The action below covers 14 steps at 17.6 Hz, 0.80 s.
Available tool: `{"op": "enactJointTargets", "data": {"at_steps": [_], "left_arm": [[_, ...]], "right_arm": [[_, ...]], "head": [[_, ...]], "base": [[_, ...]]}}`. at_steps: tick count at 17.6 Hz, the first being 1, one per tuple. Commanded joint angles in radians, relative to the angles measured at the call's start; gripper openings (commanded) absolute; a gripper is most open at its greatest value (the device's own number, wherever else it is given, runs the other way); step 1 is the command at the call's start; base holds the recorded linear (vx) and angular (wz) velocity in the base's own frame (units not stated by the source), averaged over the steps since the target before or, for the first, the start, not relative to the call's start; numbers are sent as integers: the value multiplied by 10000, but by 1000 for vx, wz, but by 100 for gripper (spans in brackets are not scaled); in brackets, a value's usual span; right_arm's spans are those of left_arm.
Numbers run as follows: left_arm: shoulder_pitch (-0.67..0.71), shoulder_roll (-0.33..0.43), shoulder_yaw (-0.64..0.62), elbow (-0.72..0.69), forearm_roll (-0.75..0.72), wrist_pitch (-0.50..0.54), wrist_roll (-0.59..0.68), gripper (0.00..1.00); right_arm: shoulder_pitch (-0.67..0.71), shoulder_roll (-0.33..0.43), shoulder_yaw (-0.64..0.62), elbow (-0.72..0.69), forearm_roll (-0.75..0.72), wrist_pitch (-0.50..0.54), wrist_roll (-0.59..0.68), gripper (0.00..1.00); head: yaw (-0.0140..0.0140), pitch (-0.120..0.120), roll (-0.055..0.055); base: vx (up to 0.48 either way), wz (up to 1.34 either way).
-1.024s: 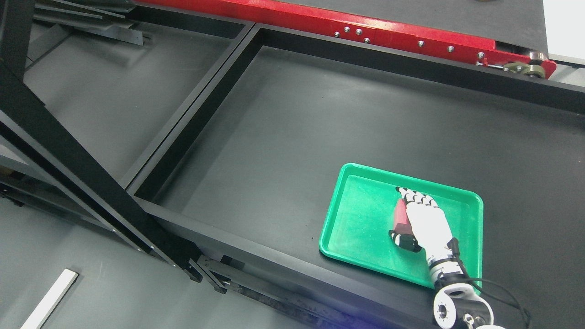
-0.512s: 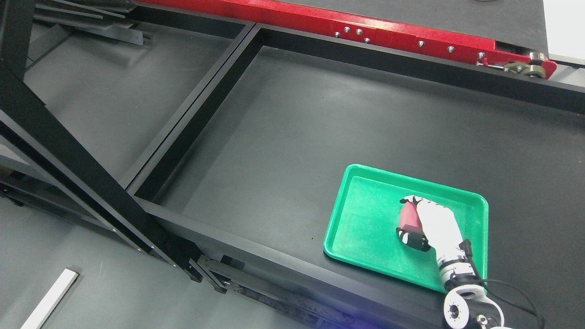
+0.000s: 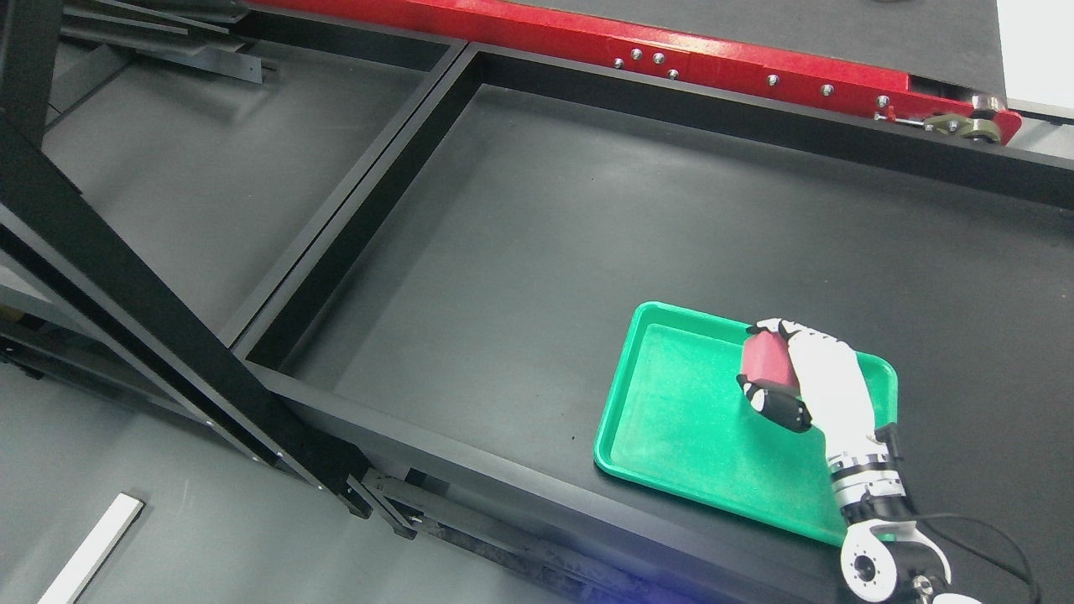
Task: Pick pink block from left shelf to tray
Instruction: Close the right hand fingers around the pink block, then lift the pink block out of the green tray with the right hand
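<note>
Right hand [image 3: 810, 377] over the far part of the green tray [image 3: 671, 419], arm coming in from the lower right corner. Fingers [image 3: 776, 325] curled over the top of the pink block [image 3: 765, 361], thumb [image 3: 776, 404] pressed in from the near side: block pinched between them. Block thus held inside the tray's outline, close to the far rim; lifted clear of the tray floor. Long axis not readable, too much hidden behind the palm. Left hand nowhere in view. Judging by this, block just picked up from the tray.
</note>
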<state>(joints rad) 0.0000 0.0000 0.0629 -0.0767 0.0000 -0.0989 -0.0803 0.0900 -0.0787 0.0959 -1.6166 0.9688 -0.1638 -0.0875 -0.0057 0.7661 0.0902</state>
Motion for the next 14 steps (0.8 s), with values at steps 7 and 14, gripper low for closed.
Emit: {"op": "enactJointTargets", "data": {"at_steps": [7,14], "left_arm": [[92,175,0,0,-15,-23,5,100],[92,175,0,0,-15,-23,5,100]], "right_arm": [[388,219,-376,-877,-668,-479,-2791,4],[557,189,-345,-908,-821,-494,-2761,4]], "head": [[0,0,0],[0,0,0]], "base": [[-1,10],[-24,72]]}}
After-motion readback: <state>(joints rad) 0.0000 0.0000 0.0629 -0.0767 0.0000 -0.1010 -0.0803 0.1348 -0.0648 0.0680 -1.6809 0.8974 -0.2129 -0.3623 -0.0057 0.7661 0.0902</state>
